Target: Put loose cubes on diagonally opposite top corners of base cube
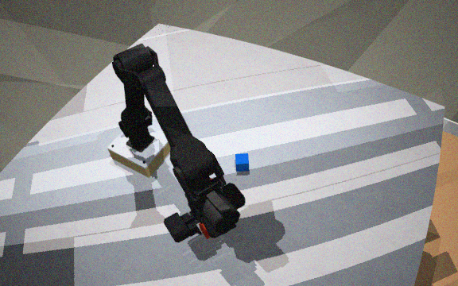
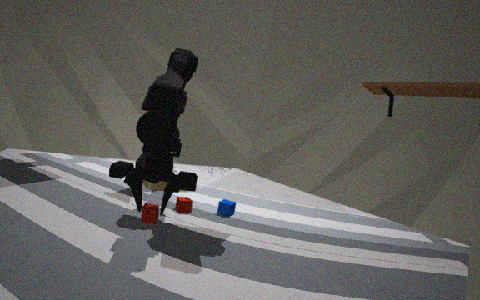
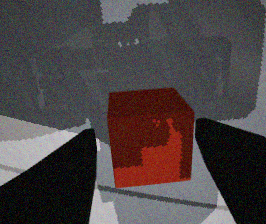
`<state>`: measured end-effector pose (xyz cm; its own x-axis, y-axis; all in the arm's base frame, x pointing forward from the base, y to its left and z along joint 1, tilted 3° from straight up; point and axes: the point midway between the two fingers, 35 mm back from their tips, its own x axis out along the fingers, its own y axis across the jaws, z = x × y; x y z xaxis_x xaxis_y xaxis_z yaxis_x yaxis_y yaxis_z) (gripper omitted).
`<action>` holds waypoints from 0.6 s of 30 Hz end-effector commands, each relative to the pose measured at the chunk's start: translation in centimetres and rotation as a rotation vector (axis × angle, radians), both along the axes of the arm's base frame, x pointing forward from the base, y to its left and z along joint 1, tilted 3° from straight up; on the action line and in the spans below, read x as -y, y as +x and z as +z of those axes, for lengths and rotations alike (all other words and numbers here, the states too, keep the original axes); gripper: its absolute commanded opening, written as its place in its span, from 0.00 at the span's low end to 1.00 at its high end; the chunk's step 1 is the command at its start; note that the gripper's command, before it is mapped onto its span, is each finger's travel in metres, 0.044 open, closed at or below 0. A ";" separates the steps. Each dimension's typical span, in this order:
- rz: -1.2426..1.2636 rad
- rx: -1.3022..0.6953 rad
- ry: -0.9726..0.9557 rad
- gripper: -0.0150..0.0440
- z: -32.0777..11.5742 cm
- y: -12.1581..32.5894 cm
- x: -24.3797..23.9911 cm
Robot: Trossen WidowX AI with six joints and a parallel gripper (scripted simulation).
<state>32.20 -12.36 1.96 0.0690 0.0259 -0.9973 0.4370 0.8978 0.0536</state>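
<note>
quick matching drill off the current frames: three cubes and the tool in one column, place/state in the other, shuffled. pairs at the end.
Things:
1. nearer red cube
2. farther red cube
3. blue cube
4. tool

Places or states:
A. standing alone to the right of both red ones in the exterior view
B. between the fingers, on the table
C. fingers apart, lowered astride a cube, not yet gripping
D. on the table just outside the fingers

Pairs: 1-B, 2-D, 3-A, 4-C
</note>
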 end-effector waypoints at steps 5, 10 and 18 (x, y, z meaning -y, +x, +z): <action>-0.006 -0.004 -0.002 0.43 -0.2 -0.1 0.0; -0.006 -0.004 -0.002 0.43 0.9 0.0 0.1; -0.006 -0.003 -0.002 0.43 3.3 0.1 0.2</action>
<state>32.02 -12.41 4.17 0.0546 0.0309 -0.9980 0.4405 0.8963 0.0519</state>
